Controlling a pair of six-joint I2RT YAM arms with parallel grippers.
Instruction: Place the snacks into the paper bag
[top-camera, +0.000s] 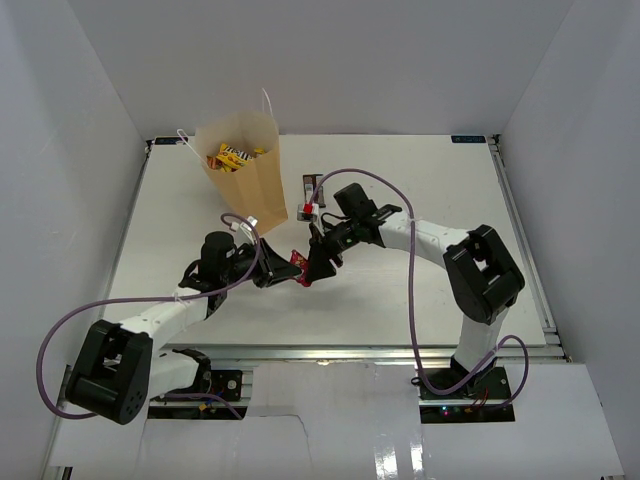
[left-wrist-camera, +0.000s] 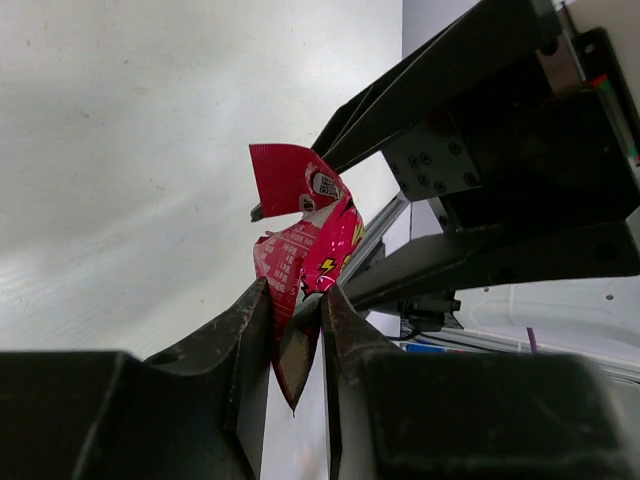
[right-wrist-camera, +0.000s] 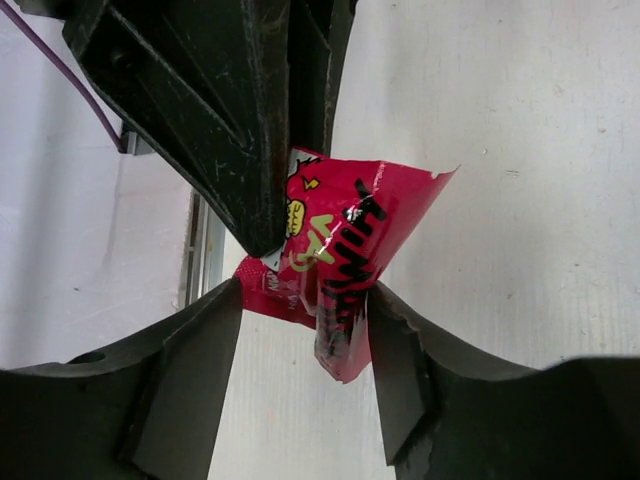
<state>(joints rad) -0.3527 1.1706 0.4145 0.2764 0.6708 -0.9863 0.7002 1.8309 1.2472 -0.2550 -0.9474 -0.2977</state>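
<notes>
A red candy packet (top-camera: 297, 262) hangs above the table between both grippers. My left gripper (top-camera: 283, 270) is shut on its lower end, as the left wrist view (left-wrist-camera: 297, 310) shows, with the packet (left-wrist-camera: 305, 230) sticking up out of the jaws. My right gripper (top-camera: 318, 262) is open. In its wrist view (right-wrist-camera: 305, 300) the jaws stand on either side of the packet (right-wrist-camera: 350, 240), with a gap on the left side. The tan paper bag (top-camera: 250, 175) stands upright at the back left with yellow packets (top-camera: 233, 157) inside. A dark bar (top-camera: 308, 187) lies right of the bag.
White walls close in the table on the left, back and right. The table's metal front rail (top-camera: 330, 352) runs between the arm bases. Purple cables loop off both arms.
</notes>
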